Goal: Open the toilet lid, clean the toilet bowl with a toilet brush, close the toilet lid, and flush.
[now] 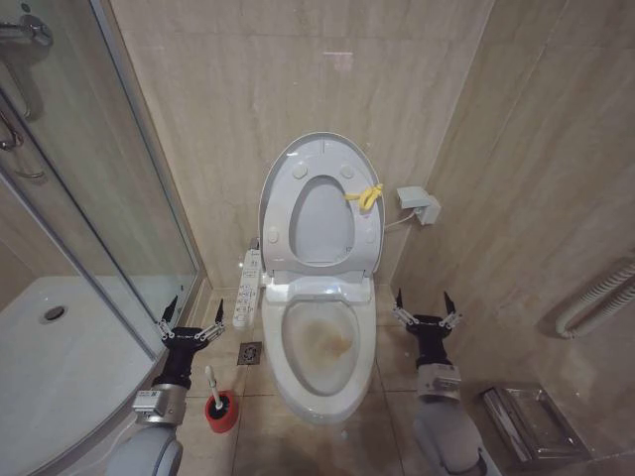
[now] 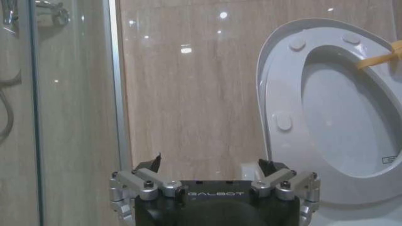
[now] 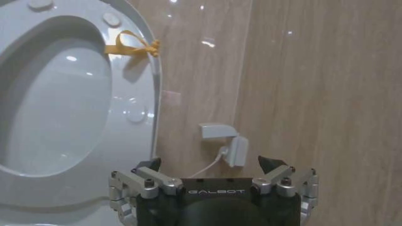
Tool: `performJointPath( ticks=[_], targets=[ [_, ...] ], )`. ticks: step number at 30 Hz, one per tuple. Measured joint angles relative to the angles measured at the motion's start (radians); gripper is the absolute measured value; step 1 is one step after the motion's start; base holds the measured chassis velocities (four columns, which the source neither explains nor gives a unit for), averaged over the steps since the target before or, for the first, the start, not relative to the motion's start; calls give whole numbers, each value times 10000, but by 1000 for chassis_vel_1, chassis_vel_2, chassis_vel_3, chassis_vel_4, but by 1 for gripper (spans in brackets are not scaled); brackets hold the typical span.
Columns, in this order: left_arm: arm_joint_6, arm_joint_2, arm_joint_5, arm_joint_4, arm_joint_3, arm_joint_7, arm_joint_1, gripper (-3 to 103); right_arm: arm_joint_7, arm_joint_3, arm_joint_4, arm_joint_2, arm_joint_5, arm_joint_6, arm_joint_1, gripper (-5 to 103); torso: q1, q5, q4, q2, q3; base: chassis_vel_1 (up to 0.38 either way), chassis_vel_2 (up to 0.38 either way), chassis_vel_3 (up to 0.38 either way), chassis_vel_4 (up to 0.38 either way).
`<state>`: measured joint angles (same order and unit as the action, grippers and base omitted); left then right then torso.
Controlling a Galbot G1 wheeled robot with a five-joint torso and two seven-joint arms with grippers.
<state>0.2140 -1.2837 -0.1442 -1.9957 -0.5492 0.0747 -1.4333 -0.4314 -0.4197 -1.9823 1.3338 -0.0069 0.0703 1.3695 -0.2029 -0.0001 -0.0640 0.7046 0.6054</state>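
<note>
The toilet lid (image 1: pixel 321 223) stands raised against the back wall. The white seat ring (image 1: pixel 279 198) is up in front of it, with a yellow tie (image 1: pixel 365 195) at its edge. Below them the toilet bowl (image 1: pixel 323 342) lies uncovered, with brownish stains inside. The toilet brush (image 1: pixel 212 384) stands in its red holder (image 1: pixel 222 415) on the floor left of the bowl. My left gripper (image 1: pixel 195 308) is open and empty just above and left of the brush. My right gripper (image 1: pixel 423 298) is open and empty to the right of the bowl. The wrist views show the lid (image 2: pixel 339 122) (image 3: pixel 56 103) beyond each open gripper (image 2: pixel 210 162) (image 3: pixel 210 162).
A glass shower door (image 1: pixel 109 198) and white shower tray (image 1: pixel 60 357) fill the left side. A white control panel (image 1: pixel 248 286) hangs beside the bowl, above a floor drain (image 1: pixel 250 353). A wall socket (image 1: pixel 419 204) and a metal box (image 1: pixel 531 421) are on the right.
</note>
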Motion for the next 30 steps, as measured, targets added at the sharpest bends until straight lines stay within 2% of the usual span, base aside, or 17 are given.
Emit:
performJointPath(
  ticks=[3,11,16,30],
  targets=[
    [0,0,0,0,0,0,0,100,103,60,0,43,19,36,0,100,0,0,0,0,0,0,0,0,0],
    [0,0,0,0,0,0,0,100,1364,-15,14,18,619,259,-61,100,0,0,0,0,0,0,0,0,0],
    [0,0,0,0,0,0,0,100,1856,-260,99,-33,733,261,-42,100,0,1,0,0,0,0,0,0,0],
    [0,0,0,0,-1,0,1,100,2065,-624,132,-120,879,189,74,100,0,1,-1,0,0,0,0,0,0]
  ],
)
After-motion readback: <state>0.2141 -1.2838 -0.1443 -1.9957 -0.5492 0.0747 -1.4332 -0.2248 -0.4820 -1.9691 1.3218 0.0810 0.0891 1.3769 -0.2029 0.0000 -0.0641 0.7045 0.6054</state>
